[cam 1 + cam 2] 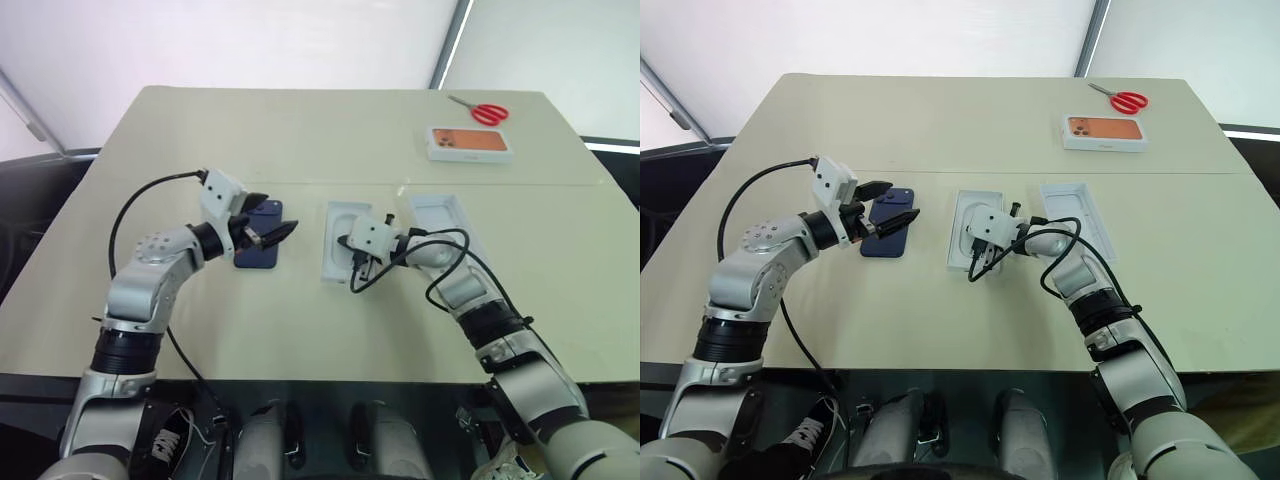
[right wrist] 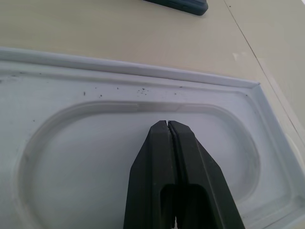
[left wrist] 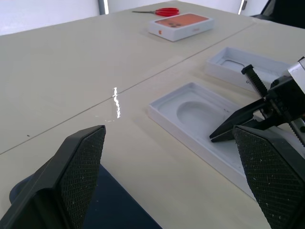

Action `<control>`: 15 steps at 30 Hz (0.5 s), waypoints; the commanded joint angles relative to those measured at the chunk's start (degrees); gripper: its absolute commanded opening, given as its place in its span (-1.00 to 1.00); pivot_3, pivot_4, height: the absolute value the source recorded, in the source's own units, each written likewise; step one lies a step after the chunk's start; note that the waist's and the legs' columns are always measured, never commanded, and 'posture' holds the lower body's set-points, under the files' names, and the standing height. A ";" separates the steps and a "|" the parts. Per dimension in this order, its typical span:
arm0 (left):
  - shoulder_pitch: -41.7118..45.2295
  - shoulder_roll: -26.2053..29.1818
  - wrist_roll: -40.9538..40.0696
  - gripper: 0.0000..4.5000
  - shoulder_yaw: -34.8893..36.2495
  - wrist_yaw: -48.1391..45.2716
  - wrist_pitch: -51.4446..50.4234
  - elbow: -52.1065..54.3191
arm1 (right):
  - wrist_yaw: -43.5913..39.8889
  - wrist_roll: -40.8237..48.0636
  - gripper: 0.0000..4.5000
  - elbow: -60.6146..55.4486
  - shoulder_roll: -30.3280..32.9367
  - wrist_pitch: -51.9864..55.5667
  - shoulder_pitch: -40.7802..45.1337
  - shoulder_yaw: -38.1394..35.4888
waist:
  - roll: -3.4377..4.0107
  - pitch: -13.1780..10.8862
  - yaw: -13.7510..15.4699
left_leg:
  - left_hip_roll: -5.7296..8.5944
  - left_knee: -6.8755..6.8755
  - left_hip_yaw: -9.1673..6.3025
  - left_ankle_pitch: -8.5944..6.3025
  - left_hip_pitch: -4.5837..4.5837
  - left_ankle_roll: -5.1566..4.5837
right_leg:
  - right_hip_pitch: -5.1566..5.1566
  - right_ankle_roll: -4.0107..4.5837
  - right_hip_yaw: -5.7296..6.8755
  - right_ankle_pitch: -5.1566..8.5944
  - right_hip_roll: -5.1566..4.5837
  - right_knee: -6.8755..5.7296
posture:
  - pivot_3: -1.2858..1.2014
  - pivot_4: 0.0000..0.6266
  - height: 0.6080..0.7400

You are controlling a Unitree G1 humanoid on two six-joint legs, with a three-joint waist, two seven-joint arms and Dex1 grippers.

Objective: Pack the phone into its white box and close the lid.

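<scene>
The right gripper (image 1: 978, 262) sits nearest, its fingers pressed together with nothing between them, tips down over the middle of the white tray with the oval recess (image 1: 962, 219), which lies mid-surface; the right wrist view looks straight into that recess past the closed tips. Whether the tips touch the tray cannot be told. Left of it, the left gripper (image 1: 268, 222) hangs roughly level with its fingers spread wide, empty, above the phone (image 1: 262, 250), which lies flat on the surface just left of the recessed tray (its dark back up, camera cluster at the far end). Right of the recessed tray lies another open white tray (image 1: 1080, 215), partly behind the right forearm; which of the open pieces is the box bottom and which the lid is hard to settle from here, and that is the first risk: phone dropped into the wrong piece. Closed fingers pushing on the light recessed tray could skid it into the phone, or tip its near edge up. The spread left fingers, if lowered flat onto the glossy phone, may slide off or shove it rather than catch its thin edges. The two grippers are close, so a sideways reach by either could knock the other. Far right, the orange-printed box (image 1: 469, 143) and red scissors (image 1: 482, 110) lie well apart from the work.
</scene>
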State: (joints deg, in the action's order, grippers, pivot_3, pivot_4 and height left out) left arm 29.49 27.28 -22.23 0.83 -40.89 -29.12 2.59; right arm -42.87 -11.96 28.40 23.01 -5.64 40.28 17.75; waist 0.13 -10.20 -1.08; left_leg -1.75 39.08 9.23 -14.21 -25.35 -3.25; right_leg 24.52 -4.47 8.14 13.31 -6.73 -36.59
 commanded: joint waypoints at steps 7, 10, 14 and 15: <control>1.71 2.25 -2.61 1.00 4.79 0.48 -4.98 -2.18 | 1.84 6.12 -0.98 -3.34 -2.81 2.54 3.54 -6.12 | 0.01 -0.01 -0.08 | -0.01 0.00 0.01 0.00 -0.01 0.00 | 0.02 0.00 0.00 0.00 0.01 -0.01 | 0.03 -0.52 0.96; 2.61 3.52 -4.12 1.00 7.08 0.98 -8.01 -4.04 | 0.66 7.34 -0.98 -5.95 -3.33 3.34 4.05 -6.20 | 0.02 -0.01 -0.08 | -0.01 0.00 0.00 0.00 -0.01 0.00 | 0.03 0.00 0.00 0.00 0.01 -0.01 | 0.03 -0.52 0.96; 3.57 5.40 -4.31 1.00 8.40 1.22 -11.48 -7.40 | 0.71 7.32 -0.98 -7.08 -5.61 7.22 4.93 -4.68 | 0.01 -0.01 0.09 | 0.00 0.00 0.00 0.00 -0.01 0.00 | 0.02 0.00 0.00 0.00 0.00 -0.01 | 0.03 -0.52 0.96; 3.92 5.89 -4.17 1.00 8.81 1.59 -12.46 -8.87 | 0.98 6.18 -0.98 -6.91 -6.44 7.96 5.44 -3.46 | 0.01 -0.01 0.02 | 0.00 0.00 -0.01 0.00 -0.01 0.00 | 0.02 0.00 0.00 0.00 0.00 -0.01 | 0.03 -0.52 0.96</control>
State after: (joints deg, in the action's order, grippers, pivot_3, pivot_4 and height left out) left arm 32.14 32.21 -25.73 7.92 -39.64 -40.30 -5.55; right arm -42.42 -5.25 22.89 17.49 1.11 44.09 13.34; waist 0.14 -10.21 -1.06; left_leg -1.75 39.08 9.23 -14.22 -25.36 -3.25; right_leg 24.55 -4.47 8.14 13.31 -6.73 -36.61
